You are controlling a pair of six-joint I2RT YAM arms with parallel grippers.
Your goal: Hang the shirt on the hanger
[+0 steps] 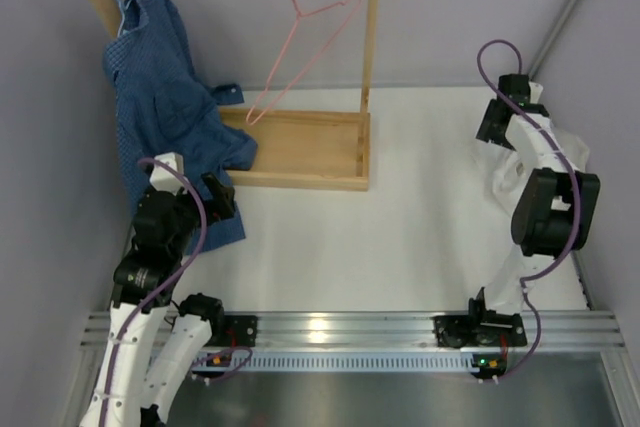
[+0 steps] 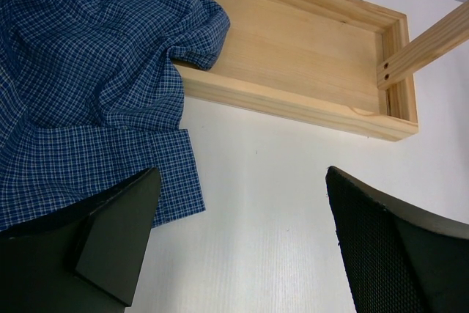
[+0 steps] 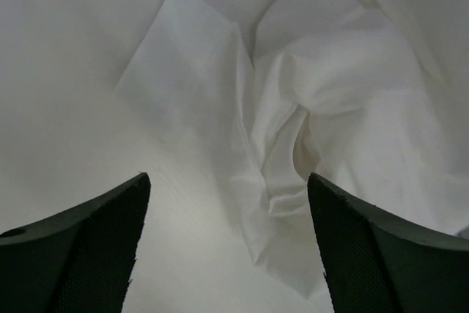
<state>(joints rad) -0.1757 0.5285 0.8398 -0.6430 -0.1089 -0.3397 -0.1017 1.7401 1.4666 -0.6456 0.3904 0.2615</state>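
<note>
The hanger [image 1: 300, 42] is hung by its hook on the top rail of the wooden rack [image 1: 300, 152], toward the rail's right end, and its triangle is tilted down over the rack's tray. The blue checked shirt [image 1: 165, 117] is draped from the rail's left end, and its hem is spilled over the tray's left corner onto the table [image 1: 400, 247]. The shirt [image 3: 344, 108] is found well to the right of the rack, crumpled on the table near its right edge and not on the hanger. The right gripper [image 3: 227, 181] is held just above it, its jaws spread wide with nothing between them; a folded flap of white cloth is seen below the gap. The left gripper [image 2: 242, 177] is poised just in front of the rack's left corner, beside the blue hem, its jaws likewise spread and empty.
</note>
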